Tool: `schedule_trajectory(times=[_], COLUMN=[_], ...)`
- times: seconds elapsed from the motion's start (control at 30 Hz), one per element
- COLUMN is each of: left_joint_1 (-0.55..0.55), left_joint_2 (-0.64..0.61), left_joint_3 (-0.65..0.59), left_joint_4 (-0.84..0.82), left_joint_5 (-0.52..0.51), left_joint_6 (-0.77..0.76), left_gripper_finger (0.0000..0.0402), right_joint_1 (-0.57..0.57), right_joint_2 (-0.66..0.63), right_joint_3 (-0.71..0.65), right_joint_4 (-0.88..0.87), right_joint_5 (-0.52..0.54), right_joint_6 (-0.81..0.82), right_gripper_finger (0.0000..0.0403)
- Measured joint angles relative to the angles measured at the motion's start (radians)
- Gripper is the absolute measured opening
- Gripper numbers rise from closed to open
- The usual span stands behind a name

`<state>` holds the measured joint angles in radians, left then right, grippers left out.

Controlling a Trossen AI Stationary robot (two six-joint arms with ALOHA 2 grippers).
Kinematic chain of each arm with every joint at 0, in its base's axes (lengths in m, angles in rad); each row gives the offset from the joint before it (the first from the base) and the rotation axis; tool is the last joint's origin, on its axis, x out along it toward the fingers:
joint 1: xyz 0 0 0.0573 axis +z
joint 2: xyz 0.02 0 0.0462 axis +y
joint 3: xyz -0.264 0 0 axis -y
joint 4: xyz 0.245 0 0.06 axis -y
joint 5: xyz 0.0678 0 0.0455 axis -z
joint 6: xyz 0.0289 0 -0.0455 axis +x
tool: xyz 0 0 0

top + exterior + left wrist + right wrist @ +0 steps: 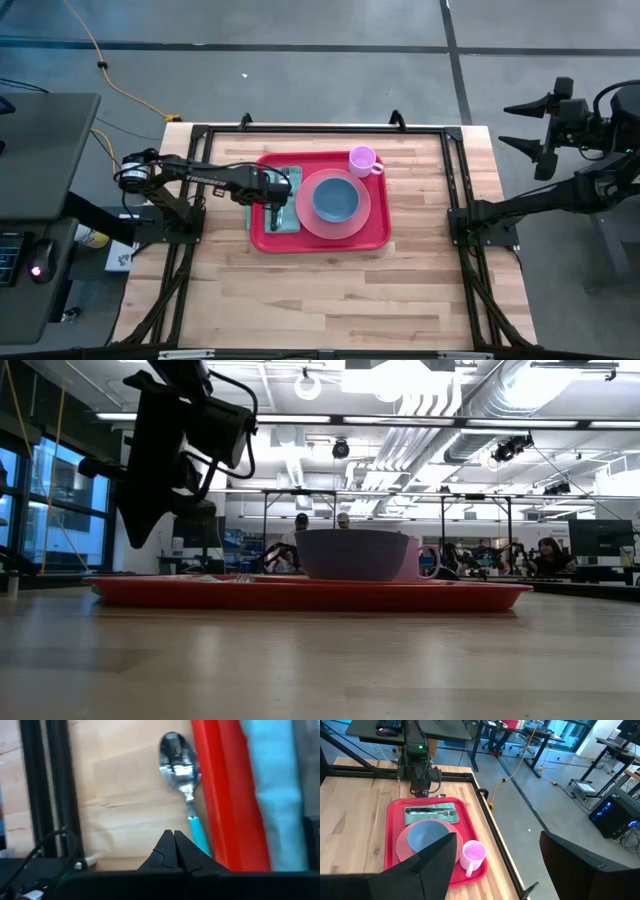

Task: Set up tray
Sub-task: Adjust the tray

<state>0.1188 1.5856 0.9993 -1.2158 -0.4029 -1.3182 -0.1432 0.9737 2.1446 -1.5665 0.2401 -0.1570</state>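
The red tray (320, 247) lies mid-table and carries a pink plate (368, 218), a blue bowl (335, 198), a pink cup (362, 160) and a teal napkin (432, 815) with cutlery on it. A teal-handled spoon (180, 765) lies on the wood just outside the tray's left rim (220, 795), parallel to it. My left gripper (174, 842) is shut and slants down over the spoon's handle end. My right gripper (498, 835) hangs open, high beyond the table's right edge. My left gripper's fingers are shut together with nothing showing between their tips. The spoon's teal handle (200, 837) runs close past one fingertip (187, 851) and goes out of sight behind it. Whether the finger touches the handle I cannot tell.
Black frame rails (320, 128) run along the table's far, left and right sides. A desk with a mouse (38, 270) stands left of the table. Bare wood (320, 300) lies between the tray and the near edge. People show in the room behind (320, 522).
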Motion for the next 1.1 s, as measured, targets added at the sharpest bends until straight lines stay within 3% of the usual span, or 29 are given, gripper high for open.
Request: schedule_trajectory(times=[0.33,1.1], left_joint_1=[0.021,0.019], left_joint_2=[0.010,0.010], left_joint_3=[-0.116,-0.145], left_joint_4=[0.223,0.297], left_joint_5=[0.052,0.072], left_joint_6=[0.027,0.039], left_gripper_finger=[0.0008,0.0008], right_joint_1=[0.000,0.000], right_joint_2=[0.002,0.002], right_joint_3=[0.000,0.000], right_joint_4=[0.007,0.007], right_joint_5=[0.000,0.041], right_joint_6=[0.000,0.000], right_gripper_finger=[0.0266,0.0266])
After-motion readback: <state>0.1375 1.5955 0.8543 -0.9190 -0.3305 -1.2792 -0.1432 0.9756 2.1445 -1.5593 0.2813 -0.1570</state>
